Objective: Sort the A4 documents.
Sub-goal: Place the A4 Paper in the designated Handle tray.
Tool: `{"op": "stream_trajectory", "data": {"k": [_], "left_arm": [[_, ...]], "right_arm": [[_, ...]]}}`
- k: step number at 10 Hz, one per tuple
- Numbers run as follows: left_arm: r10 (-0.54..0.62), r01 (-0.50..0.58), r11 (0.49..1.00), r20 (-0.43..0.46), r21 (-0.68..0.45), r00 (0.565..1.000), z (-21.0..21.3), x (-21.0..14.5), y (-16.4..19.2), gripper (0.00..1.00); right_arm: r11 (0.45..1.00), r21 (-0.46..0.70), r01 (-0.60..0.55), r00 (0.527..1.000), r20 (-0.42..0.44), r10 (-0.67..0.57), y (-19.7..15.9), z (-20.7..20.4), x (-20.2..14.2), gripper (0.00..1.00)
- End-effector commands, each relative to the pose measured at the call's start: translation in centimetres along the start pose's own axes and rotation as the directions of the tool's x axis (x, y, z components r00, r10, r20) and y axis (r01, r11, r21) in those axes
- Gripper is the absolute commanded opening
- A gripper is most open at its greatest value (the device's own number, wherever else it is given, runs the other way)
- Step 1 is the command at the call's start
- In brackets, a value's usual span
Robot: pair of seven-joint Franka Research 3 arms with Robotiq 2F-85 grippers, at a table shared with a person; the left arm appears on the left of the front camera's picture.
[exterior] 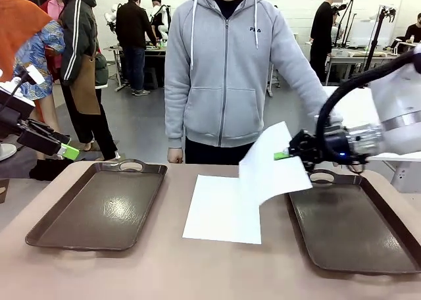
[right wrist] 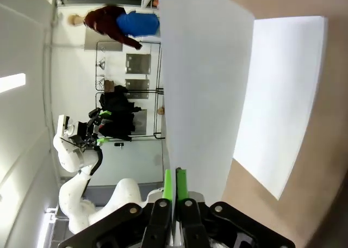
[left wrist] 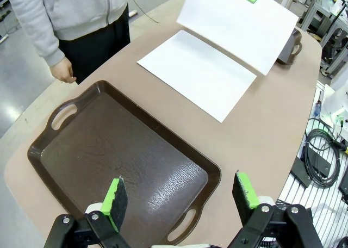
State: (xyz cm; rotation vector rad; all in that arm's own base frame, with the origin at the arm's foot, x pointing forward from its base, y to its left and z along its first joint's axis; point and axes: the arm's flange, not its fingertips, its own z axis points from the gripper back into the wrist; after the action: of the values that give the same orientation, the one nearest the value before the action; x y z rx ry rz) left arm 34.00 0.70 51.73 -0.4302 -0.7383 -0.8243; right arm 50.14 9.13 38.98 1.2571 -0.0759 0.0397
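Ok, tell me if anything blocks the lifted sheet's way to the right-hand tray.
Nothing visible does: the right gripper holds the lifted sheet at the edge of the right-hand tray, which has nothing lying in it.

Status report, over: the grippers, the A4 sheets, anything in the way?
Right gripper shut on one A4 sheet, lifted near right tray. Left gripper open by left tray. Second sheet flat on table. Person's hand at far edge, apart.

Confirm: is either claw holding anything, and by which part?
Right claw pinches one raised A4 sheet by its edge. Left claw open, empty.
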Motion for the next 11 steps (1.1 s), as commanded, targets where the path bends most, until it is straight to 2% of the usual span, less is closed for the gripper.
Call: {"op": "stream_trajectory", "data": {"k": [1, 2, 4, 6, 9, 11], "left_arm": [[-0.002, 0.002, 1.0, 0.013, -0.014, 1.0, -0.1, 0.0, 0.2, 1.0], [-0.002, 0.002, 1.0, 0.013, -0.014, 1.0, -0.1, 0.0, 0.2, 1.0], [-0.002, 0.002, 1.0, 0.013, -0.014, 1.0, -0.1, 0.0, 0.2, 1.0], [-0.002, 0.002, 1.0, 0.013, -0.014, 1.0, -0.1, 0.0, 0.2, 1.0], [-0.002, 0.002, 1.0, 0.013, -0.014, 1.0, -0.1, 0.0, 0.2, 1.0], [-0.002, 0.002, 1.0, 0.013, -0.014, 1.0, -0.1, 0.0, 0.2, 1.0]], "right_arm": [[0.997, 0.03, 0.067, 0.994, -0.085, -0.064, -1.8, 3.1, -0.7, 0.01], [0.99, 0.052, 0.129, 0.984, -0.13, -0.121, -3.8, 5.4, -0.5, 0.01], [0.978, 0.12, 0.169, 0.977, -0.152, -0.15, -6.7, 8.7, -0.1, 0.01], [0.973, 0.14, 0.184, 0.971, -0.181, -0.158, -8.8, 9.7, 0.3, 0.01], [0.994, 0.083, 0.067, 0.983, -0.178, -0.051, -10.9, 9.5, 0.7, 0.01], [0.998, 0.038, -0.049, 0.991, -0.126, 0.053, -11.5, 9.6, 0.5, 0.01]]}}
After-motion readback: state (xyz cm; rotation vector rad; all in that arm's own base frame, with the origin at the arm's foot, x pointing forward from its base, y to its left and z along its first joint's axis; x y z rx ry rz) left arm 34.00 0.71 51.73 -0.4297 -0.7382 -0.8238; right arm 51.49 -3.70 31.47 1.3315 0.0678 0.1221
